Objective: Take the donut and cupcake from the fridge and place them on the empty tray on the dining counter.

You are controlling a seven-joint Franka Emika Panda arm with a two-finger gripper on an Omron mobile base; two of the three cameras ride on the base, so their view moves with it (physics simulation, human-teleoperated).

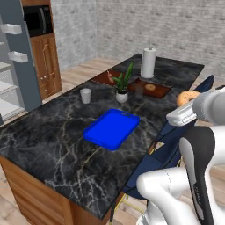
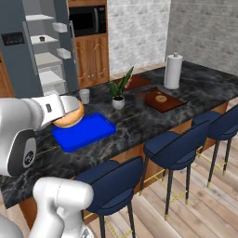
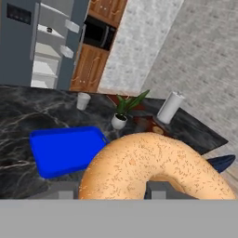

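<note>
My gripper [image 1: 186,105] is shut on the donut [image 1: 188,96], a tan sugared ring that looms large in the hand view [image 3: 153,165]. It hangs in the air on the stool side of the dining counter [image 1: 52,145], right of the blue tray [image 1: 112,128] and apart from it. The tray [image 2: 83,131] lies empty on the black marble. Behind the counter stands the fridge [image 2: 18,56] with its door open and its white shelves showing. A small dark thing on an upper shelf [image 2: 42,39] may be the cupcake; it is too small to tell.
Beyond the tray stand a white cup [image 1: 85,95], a potted plant [image 1: 122,88] and a paper towel roll [image 1: 148,62]. Two reddish-brown trays [image 1: 151,89] lie near the roll. Blue stools [image 2: 174,148] line the counter's near side. A wooden cabinet holds a microwave [image 2: 86,19].
</note>
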